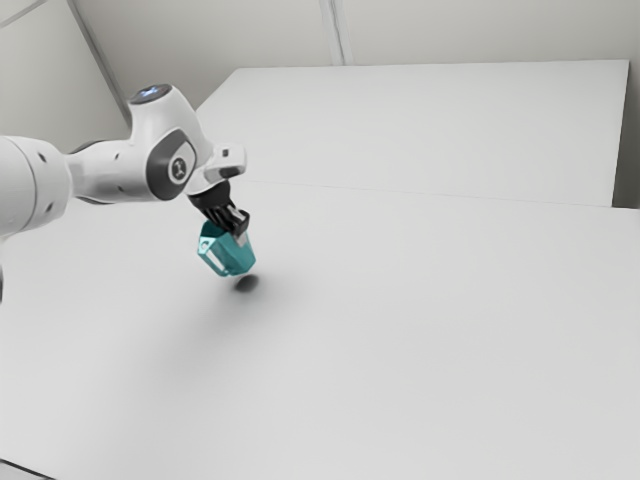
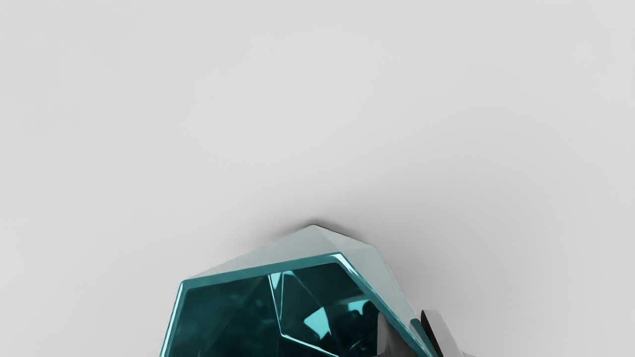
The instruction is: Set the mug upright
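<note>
From where I stand, the mug is glossy teal, its inside a deep blue-green with bright turquoise glints, its outer faces pale grey-green in the wrist view. The worktop is plain pale grey. The arm is white with charcoal patches; the claw is black, greyish at the tips.
</note>
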You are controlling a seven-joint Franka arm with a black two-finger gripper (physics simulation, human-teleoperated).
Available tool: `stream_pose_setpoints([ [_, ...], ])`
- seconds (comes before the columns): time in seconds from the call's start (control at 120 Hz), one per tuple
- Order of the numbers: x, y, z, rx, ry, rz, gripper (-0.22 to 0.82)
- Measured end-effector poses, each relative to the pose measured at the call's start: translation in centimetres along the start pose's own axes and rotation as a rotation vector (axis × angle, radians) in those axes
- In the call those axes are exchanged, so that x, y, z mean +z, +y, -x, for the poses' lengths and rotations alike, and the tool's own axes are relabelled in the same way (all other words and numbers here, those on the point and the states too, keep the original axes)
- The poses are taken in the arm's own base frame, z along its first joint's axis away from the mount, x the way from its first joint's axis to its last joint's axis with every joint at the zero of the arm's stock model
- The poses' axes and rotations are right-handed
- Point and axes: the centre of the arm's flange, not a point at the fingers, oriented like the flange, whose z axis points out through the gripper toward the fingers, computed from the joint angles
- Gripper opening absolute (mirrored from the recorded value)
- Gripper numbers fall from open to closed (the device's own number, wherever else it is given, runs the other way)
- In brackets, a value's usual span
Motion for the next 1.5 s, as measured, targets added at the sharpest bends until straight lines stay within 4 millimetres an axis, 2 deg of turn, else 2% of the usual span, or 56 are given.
stream_pose_setpoints([
  [0.567,4.5,-0.3,0.0,-0.089,-0.063,0.011,-0.15],
  [0.733,4.8,-0.3,0.0,-0.104,-0.062,0.020,-0.03],
  [0.867,4.2,-0.3,0.0,-0.111,-0.051,0.020,0.07],
  [1.058,0.7,-0.4,-0.2,-0.113,0.002,0.012,0.14],
  [1.192,-2.7,-0.4,-0.1,-0.106,0.047,-0.004,0.16],
  [1.275,-6.0,-0.4,-0.1,-0.091,0.079,-0.026,0.19],
  [1.5,-15.7,-1.5,-1.1,-0.050,0.129,-0.119,0.42],
])
